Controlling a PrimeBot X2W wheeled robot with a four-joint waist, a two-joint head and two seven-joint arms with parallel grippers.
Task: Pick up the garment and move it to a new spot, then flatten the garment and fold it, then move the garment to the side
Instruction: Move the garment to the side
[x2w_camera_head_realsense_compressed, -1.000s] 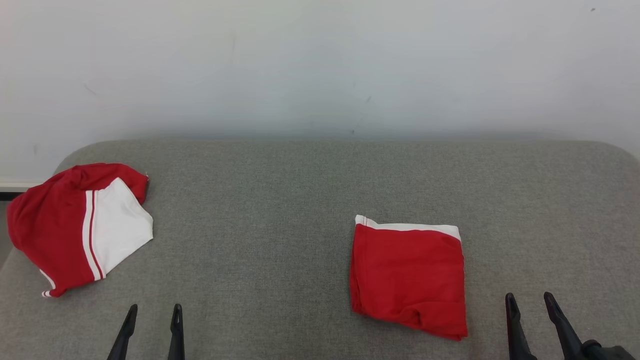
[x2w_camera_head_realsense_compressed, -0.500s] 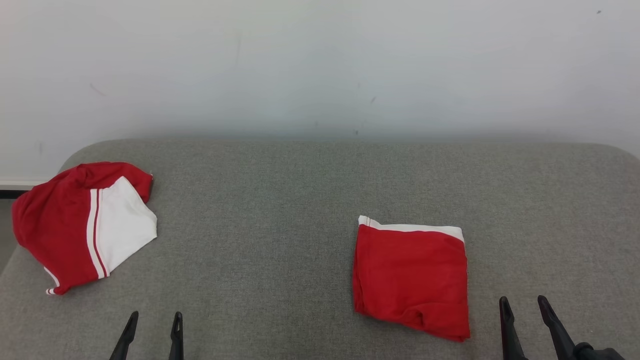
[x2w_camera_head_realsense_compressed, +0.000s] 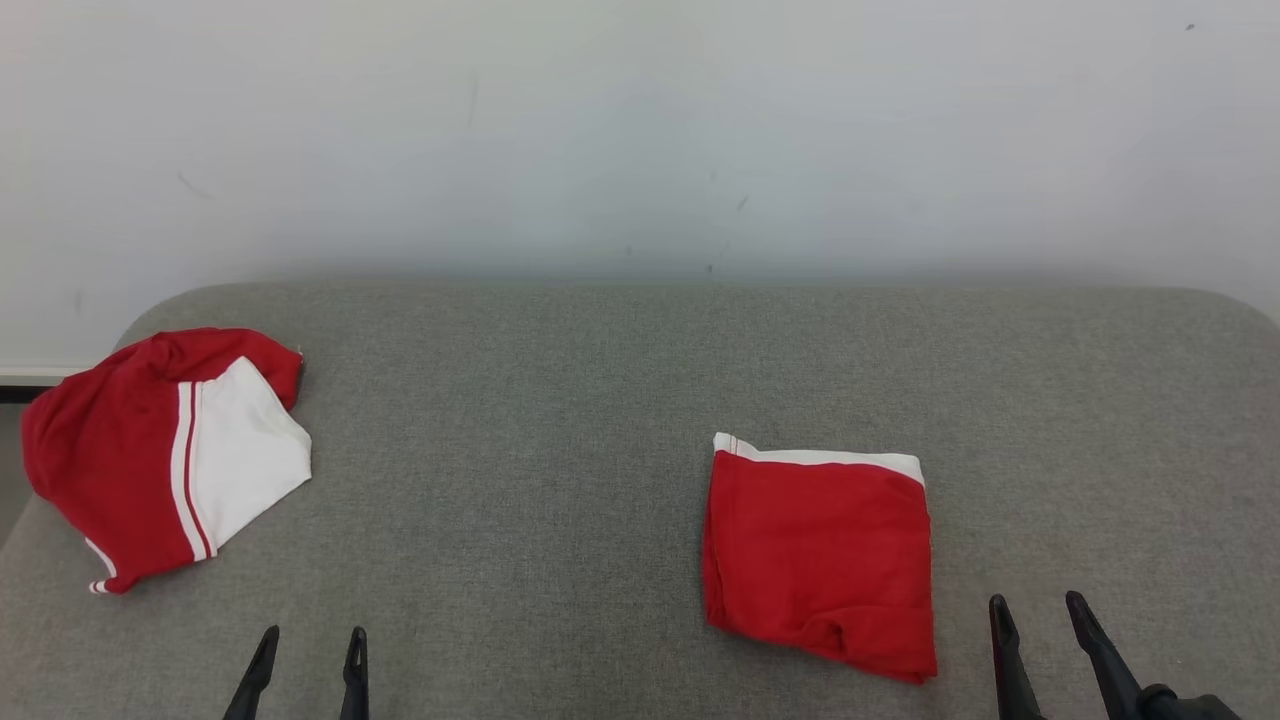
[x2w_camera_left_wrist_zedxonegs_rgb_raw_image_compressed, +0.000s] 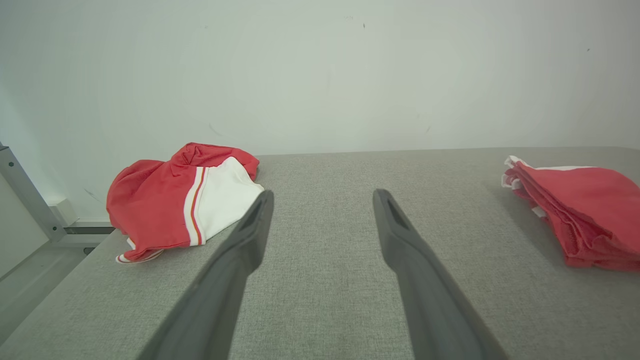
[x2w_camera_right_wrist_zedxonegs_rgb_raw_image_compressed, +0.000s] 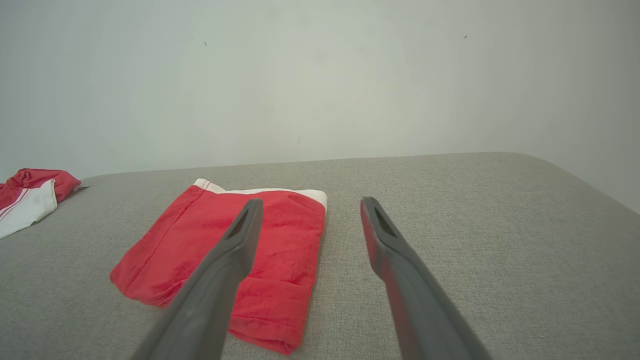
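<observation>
Withdrawal after the fold

Both arms have eased back toward the robot over the last second. In the head view the left gripper (x2w_camera_head_realsense_compressed: 312, 632) and the right gripper (x2w_camera_head_realsense_compressed: 1036, 600) sit lower at the bottom edge than before, each with its jaws spread wide and holding nothing. The folded red garment with a white band (x2w_camera_head_realsense_compressed: 818, 560) lies flat on the grey fabric-covered tabletop (x2w_camera_head_realsense_compressed: 520, 450), right of centre and just ahead-left of the right gripper; it has not shifted. The crumpled red-and-white garment (x2w_camera_head_realsense_compressed: 150, 455) sits unmoved at the far left edge. The fold looks finished and released: either the folded piece awaits its move aside, or the crumpled one comes next
</observation>
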